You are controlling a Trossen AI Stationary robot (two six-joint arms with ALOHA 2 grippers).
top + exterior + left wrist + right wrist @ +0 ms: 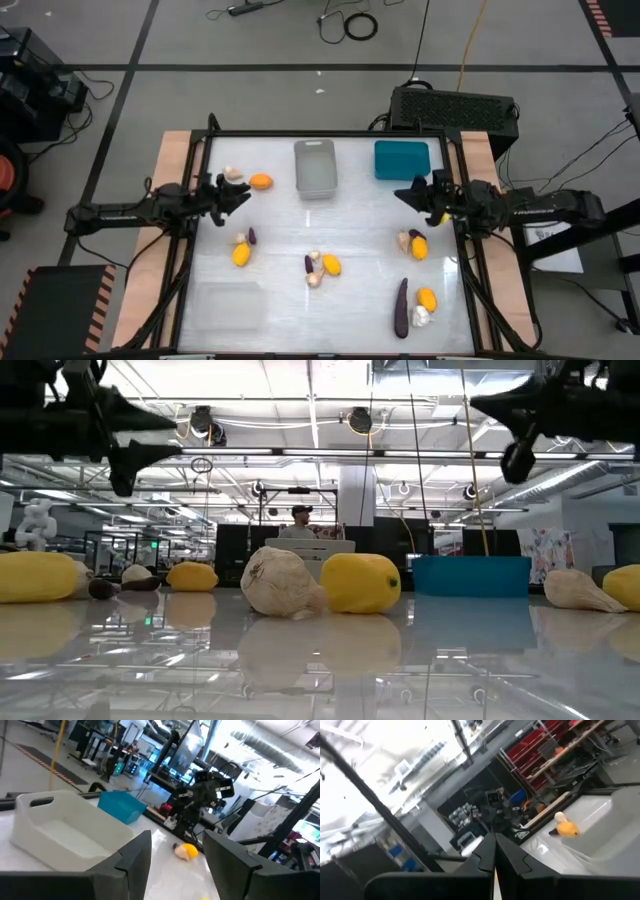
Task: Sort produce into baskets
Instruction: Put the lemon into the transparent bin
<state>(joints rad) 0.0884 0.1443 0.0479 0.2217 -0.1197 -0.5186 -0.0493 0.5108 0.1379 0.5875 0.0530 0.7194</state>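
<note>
Three baskets, grey [315, 168] at twelve o'clock, teal [401, 159] at one, clear [229, 305] at seven, look empty, all produce [322, 267] still scattered on the table [350, 220]; the left gripper [238, 194] hovers open and empty, the right gripper [406, 195] closed on nothing.

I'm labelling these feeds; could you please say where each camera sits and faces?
High: overhead, straight down on the table; both arms, left claw, right claw.
Low: table-top height, level past a yellow fruit into the room; arms overhead.
Left wrist: past its own open fingers toward the grey basket.
Right wrist: past its own shut fingers, across the table.
High, low, left wrist share the teal basket.
</note>
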